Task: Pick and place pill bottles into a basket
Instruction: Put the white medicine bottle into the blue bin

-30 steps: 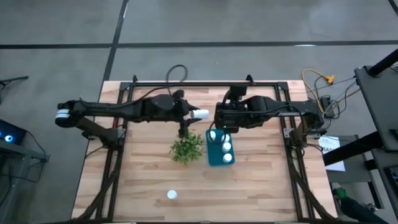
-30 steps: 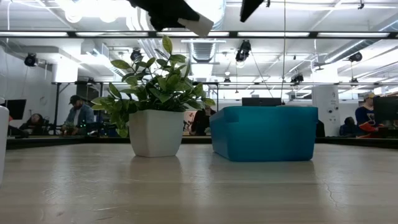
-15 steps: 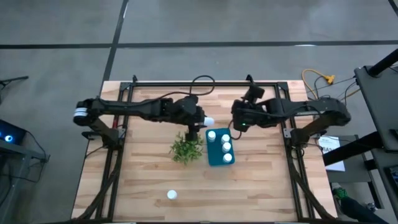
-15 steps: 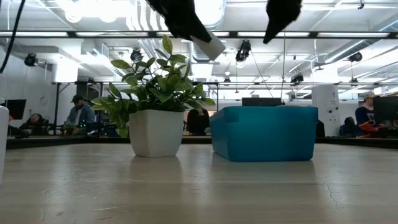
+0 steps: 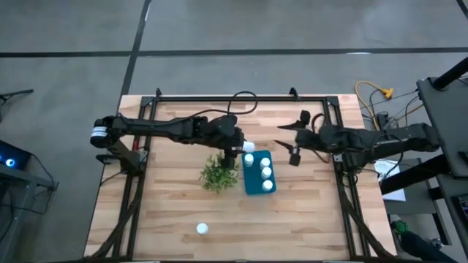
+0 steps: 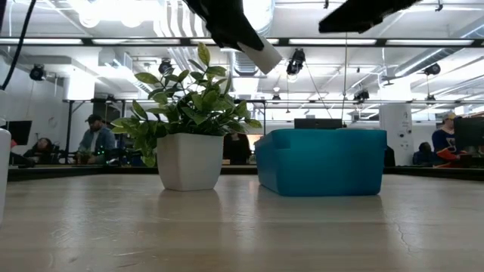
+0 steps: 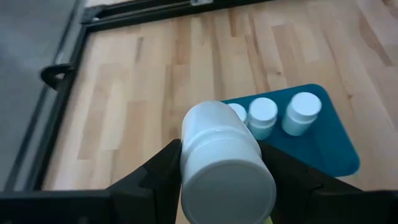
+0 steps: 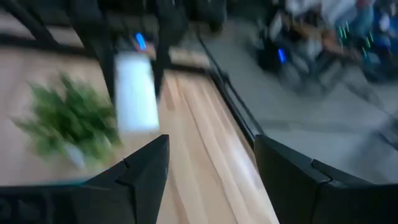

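R arm (image 5: 295, 144) pulled off basket (image 5: 257, 183), jaws open | L jaws clamp bottle (image 5: 248, 147), prob. over basket rim

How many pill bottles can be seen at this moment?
6: four standing in the basket at and; one held by the left gripper at; one alone on the table at. Others may be hidden.

I see the basket (image 5: 257, 172) in the middle of the tabletop (image 5: 168, 204), with four bottles (image 5: 265, 172) in it. The plant (image 5: 219, 174) sits just left of it. One bottle (image 5: 202, 229) stands alone, near and left.
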Tool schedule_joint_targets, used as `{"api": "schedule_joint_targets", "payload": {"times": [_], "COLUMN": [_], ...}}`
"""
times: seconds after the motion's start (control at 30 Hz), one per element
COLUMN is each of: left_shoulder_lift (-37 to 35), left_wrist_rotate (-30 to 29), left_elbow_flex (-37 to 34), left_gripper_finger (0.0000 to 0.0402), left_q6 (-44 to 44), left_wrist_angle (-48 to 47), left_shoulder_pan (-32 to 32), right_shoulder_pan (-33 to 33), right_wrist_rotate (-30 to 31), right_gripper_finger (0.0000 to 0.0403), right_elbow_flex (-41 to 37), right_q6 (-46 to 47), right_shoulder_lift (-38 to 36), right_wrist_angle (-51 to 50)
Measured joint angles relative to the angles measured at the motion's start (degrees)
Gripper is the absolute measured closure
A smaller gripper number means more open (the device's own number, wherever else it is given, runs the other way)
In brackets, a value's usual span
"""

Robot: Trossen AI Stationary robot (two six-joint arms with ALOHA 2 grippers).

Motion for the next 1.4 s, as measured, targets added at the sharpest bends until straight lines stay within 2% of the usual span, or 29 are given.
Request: {"api": "schedule_joint_targets", "payload": {"times": [0.13,0.3,0.37,0.63,0.93,1.07,1.4], "left_shoulder_lift": [0.81,2.34,3.02,10.08,14.67,16.28,20.1], "left_wrist_rotate": [1.49,3.05,3.43,3.9,5.45,8.82,10.89], "left_elbow_flex": [0.11,0.73,1.64,7.88,12.0,12.8,15.3], "left_gripper_finger": [0.0239,0.0239,0.0239,0.0239,0.0239,0.0239,0.0239], "left_q6": [-0.03,-0.08,-0.09,-0.12,-0.21,-0.23,-1.45], "left_wrist_angle": [-0.18,0.18,-1.27,-5.08,-10.64,-11.01,-12.05], "left_shoulder_pan": [-0.28,-0.87,-0.99,-1.15,-1.67,-1.8,-2.09], "right_shoulder_pan": [-0.02,-0.01,-0.02,0.0,-0.26,-0.28,-0.28], "right_wrist_rotate": [-3.84,-5.01,-7.24,-11.72,-11.51,-11.47,-11.44], "right_gripper_finger": [0.0177,0.0177,0.0177,0.0177,0.0177,0.0177,0.0177], "right_elbow_flex": [-8.15,-15.12,-17.37,-26.03,-29.68,-30.54,-32.03], "right_q6": [-1.64,-1.72,-1.86,-0.69,1.05,0.98,1.4], "right_shoulder_lift": [-5.63,-9.49,-10.45,-13.42,-18.06,-19.47,-21.4], "right_wrist_angle": [12.77,19.24,21.57,35.03,35.84,35.82,35.44]}}
